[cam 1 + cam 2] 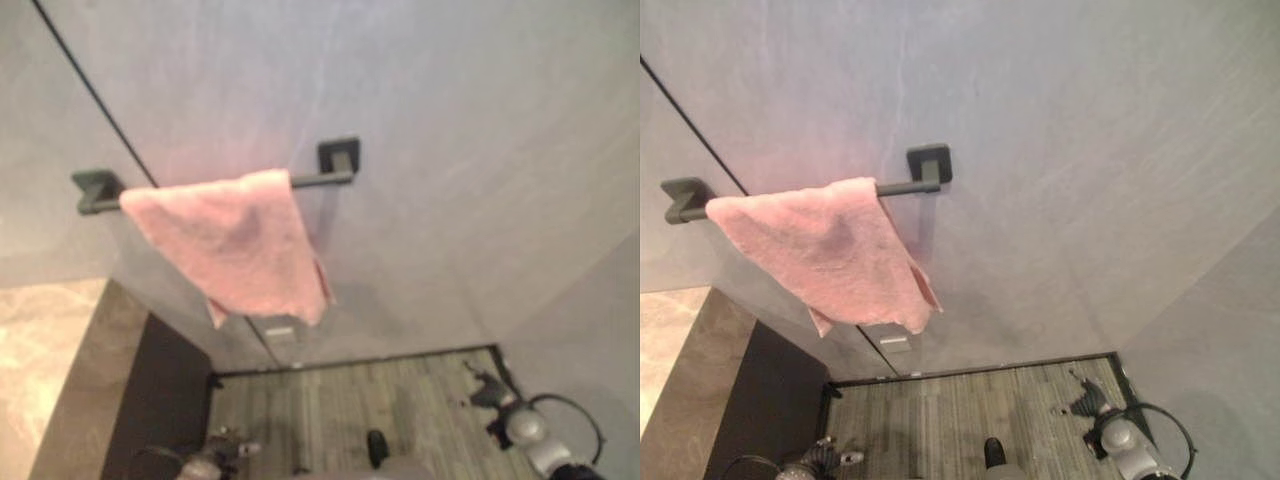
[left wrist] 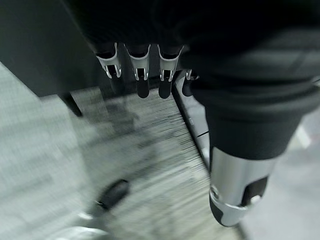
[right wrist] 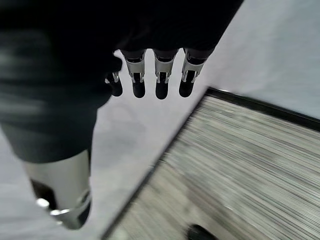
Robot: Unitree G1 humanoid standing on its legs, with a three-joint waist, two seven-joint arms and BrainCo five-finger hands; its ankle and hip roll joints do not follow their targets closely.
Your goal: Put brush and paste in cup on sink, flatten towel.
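Down by the wood-look floor [image 1: 380, 400], your left hand [image 2: 145, 75] and right hand [image 3: 157, 75] hang empty with fingers relaxed, so raise both to the bunched pink towel [image 1: 235, 240] on the dark wall bar [image 1: 320, 180] and spread it evenly sideways.

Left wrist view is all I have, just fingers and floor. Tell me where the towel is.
Observer: The pink towel hangs over a dark bar on the wall ahead.
Operator: Describe how it lies.
Observer: It is rumpled and skewed, with a slanting lower edge. The bar's end on the robot's right is bare.
Operator: Report the right hand.
Observer: The right hand has straight fingers and holds nothing.
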